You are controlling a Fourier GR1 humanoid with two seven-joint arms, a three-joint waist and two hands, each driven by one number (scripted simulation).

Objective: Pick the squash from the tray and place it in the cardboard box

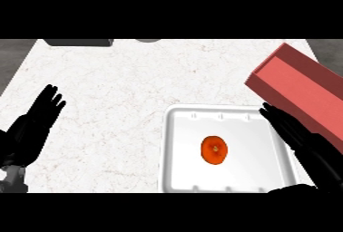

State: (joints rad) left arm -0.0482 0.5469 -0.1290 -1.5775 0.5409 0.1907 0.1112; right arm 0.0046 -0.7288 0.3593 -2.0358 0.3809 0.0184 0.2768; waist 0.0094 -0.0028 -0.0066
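Note:
A small orange squash [214, 150] lies near the middle of a white tray [181, 149] at the lower right of the counter. The red-pink cardboard box [298, 88] stands just beyond the tray's right side, along the right edge of the view. My right hand [295, 133] stretches over the tray's right rim with straight fingers, a little to the right of the squash and not touching it. At the left edge my left hand [36, 120] rests open, fingers up, far from the tray.
The counter [127, 77] is a white marbled top. A dark object [77, 42] and a grey round one [149, 40] sit at its far edge, top left.

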